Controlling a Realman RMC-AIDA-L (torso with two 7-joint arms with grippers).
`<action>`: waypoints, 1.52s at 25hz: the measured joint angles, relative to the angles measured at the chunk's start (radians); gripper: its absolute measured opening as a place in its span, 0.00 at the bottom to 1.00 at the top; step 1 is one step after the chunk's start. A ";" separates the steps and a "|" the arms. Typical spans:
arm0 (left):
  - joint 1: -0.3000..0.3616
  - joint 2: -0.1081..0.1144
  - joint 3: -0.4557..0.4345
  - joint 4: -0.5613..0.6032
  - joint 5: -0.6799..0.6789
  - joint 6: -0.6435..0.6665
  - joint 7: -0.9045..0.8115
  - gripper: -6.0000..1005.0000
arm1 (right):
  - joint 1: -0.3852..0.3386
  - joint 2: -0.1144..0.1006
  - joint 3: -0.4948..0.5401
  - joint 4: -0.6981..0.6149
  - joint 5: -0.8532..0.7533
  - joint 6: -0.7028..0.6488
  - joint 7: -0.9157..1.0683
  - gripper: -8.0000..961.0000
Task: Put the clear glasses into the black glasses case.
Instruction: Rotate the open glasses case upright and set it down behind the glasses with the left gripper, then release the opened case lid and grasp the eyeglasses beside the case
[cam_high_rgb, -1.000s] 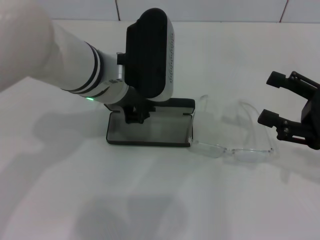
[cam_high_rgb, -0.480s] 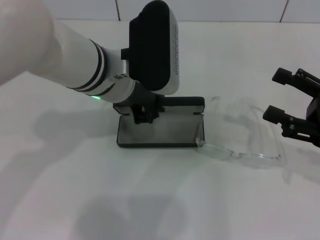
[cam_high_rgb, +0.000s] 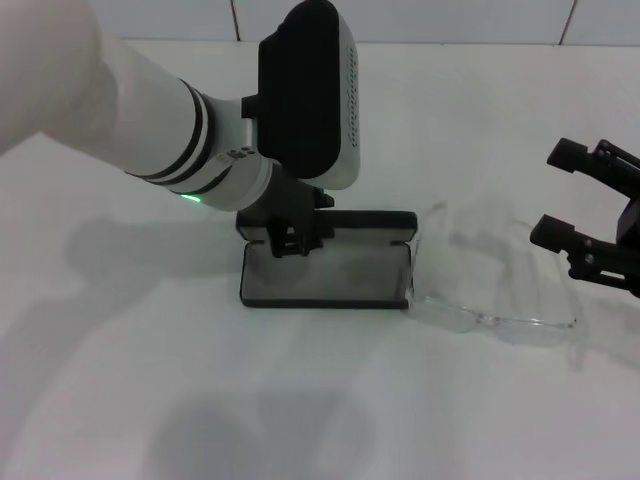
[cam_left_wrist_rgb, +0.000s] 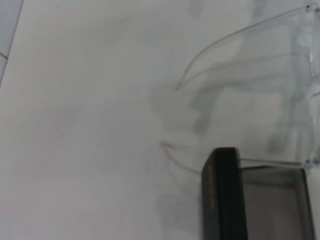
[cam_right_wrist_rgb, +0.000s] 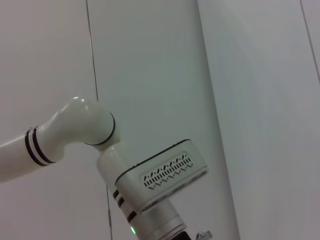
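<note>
While the left tool (cam_high_rgb: 288, 240) grips the black glasses case (cam_high_rgb: 330, 275), the right tool (cam_high_rgb: 565, 195) gapes beside the clear glasses (cam_high_rgb: 500, 275).

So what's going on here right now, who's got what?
The left gripper is down at the open black glasses case, at its lid edge. The clear glasses lie on the table beside the case, touching its end, not yet inside. The right gripper is open beside the glasses, holding nothing.
</note>
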 joint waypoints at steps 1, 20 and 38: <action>0.000 0.000 0.000 0.000 0.000 0.000 0.000 0.27 | 0.000 0.000 0.000 0.000 0.000 -0.001 0.000 0.91; 0.018 0.004 -0.155 0.090 -0.230 0.128 0.042 0.33 | -0.007 0.000 0.000 0.002 0.000 -0.005 0.000 0.91; 0.274 0.007 -0.696 -0.242 -1.316 0.383 0.583 0.37 | -0.016 0.000 0.000 0.003 0.000 -0.015 0.000 0.91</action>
